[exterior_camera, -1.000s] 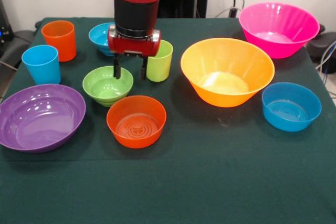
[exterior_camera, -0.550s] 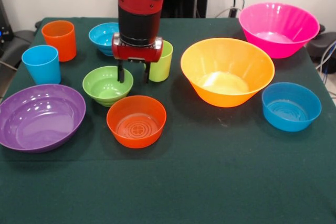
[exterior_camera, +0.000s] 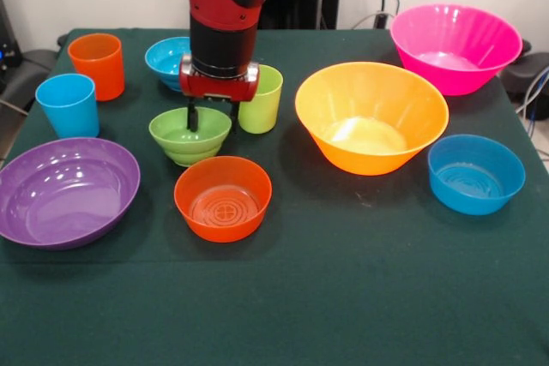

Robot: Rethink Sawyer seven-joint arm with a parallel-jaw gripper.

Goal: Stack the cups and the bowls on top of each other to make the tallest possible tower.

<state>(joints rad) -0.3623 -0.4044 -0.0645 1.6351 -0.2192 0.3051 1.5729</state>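
Front view shows the gripper (exterior_camera: pixel 210 116) lowered over the small green bowl (exterior_camera: pixel 190 135), one finger reaching down inside the bowl and the other outside its right rim, so the jaws straddle that rim. Whether they are pressing on the plastic cannot be told from here.

Taking the small green bowl as the landmark: the lime green cup (exterior_camera: pixel 261 99) stands upright just to its right and slightly farther back, partly hidden by the arm. The medium orange bowl (exterior_camera: pixel 223 198) sits just in front of it, toward the camera. The large purple bowl (exterior_camera: pixel 67 192) lies to its left and a little nearer the camera. The light blue cup (exterior_camera: pixel 68 105) stands to its left, and the orange cup (exterior_camera: pixel 97 66) farther back on that side. The small blue bowl (exterior_camera: pixel 166 61) is right behind it, partly covered by the arm. The yellow-orange bowl (exterior_camera: pixel 371 116) is to its right, the medium blue bowl (exterior_camera: pixel 476 174) beyond that, and the pink bowl (exterior_camera: pixel 455 45) far right at the back. All rest apart on the green cloth-covered table (exterior_camera: pixel 343 297); nothing is stacked.
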